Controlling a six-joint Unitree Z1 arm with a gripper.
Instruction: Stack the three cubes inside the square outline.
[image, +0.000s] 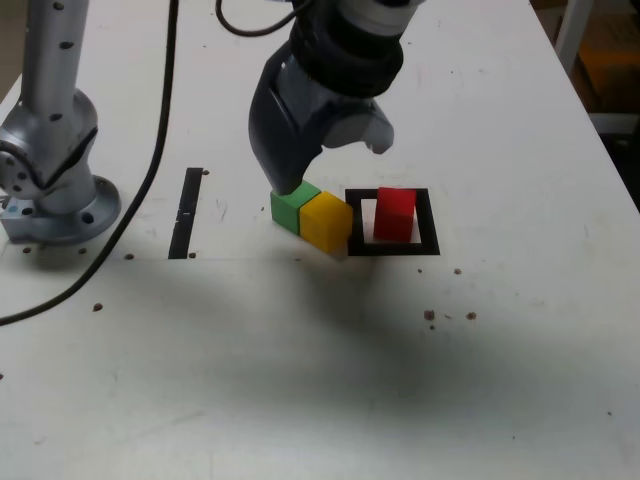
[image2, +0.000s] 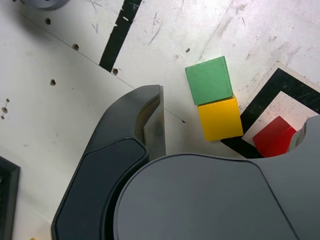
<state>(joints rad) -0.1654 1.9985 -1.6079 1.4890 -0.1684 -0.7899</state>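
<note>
Your inventory of the white surface (image: 300, 380):

- Red cube (image: 395, 214): you find it inside the black square outline (image: 430, 222), on the white centre, alone, nothing stacked on it.
- Yellow cube (image: 326, 222): it sits just outside the outline, at the outline's edge on the exterior view's left; whether it touches the border you cannot tell.
- Green cube (image: 293, 208): it touches the yellow cube on the side away from the outline. All three cubes rest directly on the surface.
- Gripper (image: 325, 150): you see it low over the green and yellow cubes, its jaws spread wide and holding nothing. In the wrist view one jaw stands clear beside the green-yellow pair.
- Thin black strip (image: 186, 212): well apart from the cubes, toward the exterior view's left.
- Arm base (image: 50, 170) and a black cable (image: 150, 170): at the exterior view's left edge.
</note>
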